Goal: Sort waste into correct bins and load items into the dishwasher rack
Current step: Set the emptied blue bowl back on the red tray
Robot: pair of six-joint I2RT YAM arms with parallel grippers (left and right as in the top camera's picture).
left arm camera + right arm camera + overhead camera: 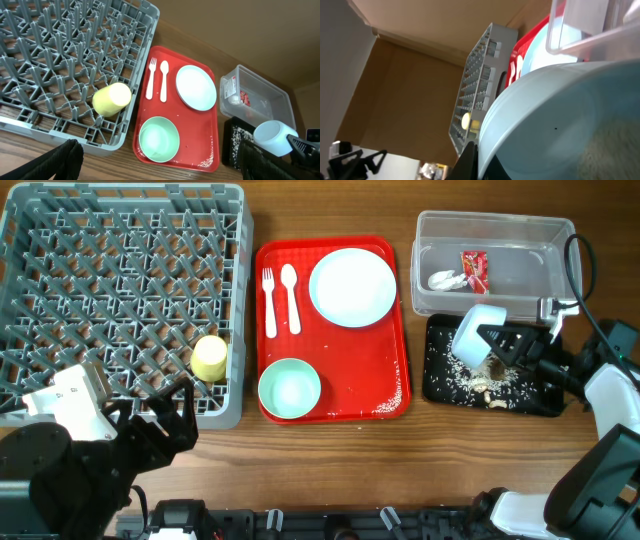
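**Status: right gripper holds a bowl over the black tray**

1. The dishwasher rack (120, 290) sits at my left. The red serving tray (335, 405) lies just beside it.
2. The clear tub (495, 225) stands at my right, with the black tray (540, 395) just in front of it.
3. The plate (352, 287) rests at the serving tray's far right.
4. My right gripper (503, 345) is clamped on the tilted bowl (477, 335), above the black tray.
5. The second bowl (289, 388) sits upright on the serving tray's near left.
6. My left gripper (172, 408) is near the rack's near right corner, fingers (65, 160) spread wide and empty.
7. The yellow cup (209, 358) lies tipped among the pegs at the rack's right edge.
8. The fork (268, 302) and spoon (291, 297) lie side by side left of the plate.
9. The napkin (449, 280) and red wrapper (473, 270) are in the tub.
10. Rice scraps (470, 380) are scattered on the black tray.
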